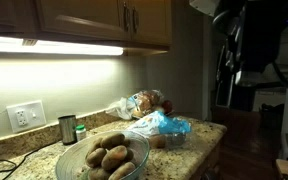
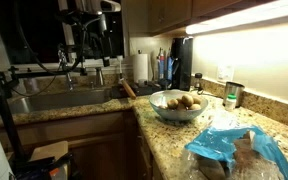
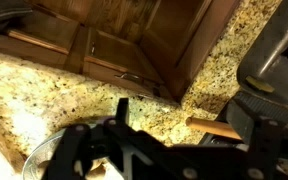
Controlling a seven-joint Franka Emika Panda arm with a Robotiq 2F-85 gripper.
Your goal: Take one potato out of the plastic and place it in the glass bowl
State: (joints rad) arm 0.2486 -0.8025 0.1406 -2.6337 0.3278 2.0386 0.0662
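A glass bowl point(image 1: 134, 166) holding several potatoes point(image 1: 106, 156) stands on the granite counter; it also shows in an exterior view point(image 2: 170, 113) and its rim shows in the wrist view point(image 3: 42, 156). A blue plastic bag point(image 1: 162, 124) with potatoes in it lies beside the bowl, and shows in an exterior view point(image 2: 229, 145). My gripper point(image 3: 184, 112) is open and empty. It hangs high above the counter's corner, apart from the bowl and the bag. The arm point(image 2: 88, 30) is raised over the sink side and is dark in an exterior view point(image 1: 242, 45).
A wooden-handled utensil point(image 2: 127, 88) lies near the sink point(image 2: 54, 98); its handle shows in the wrist view point(image 3: 209, 127). A metal cup point(image 1: 67, 128) stands by the wall. A paper towel roll point(image 2: 140, 67) and bottles stand in the corner. Cabinets hang above.
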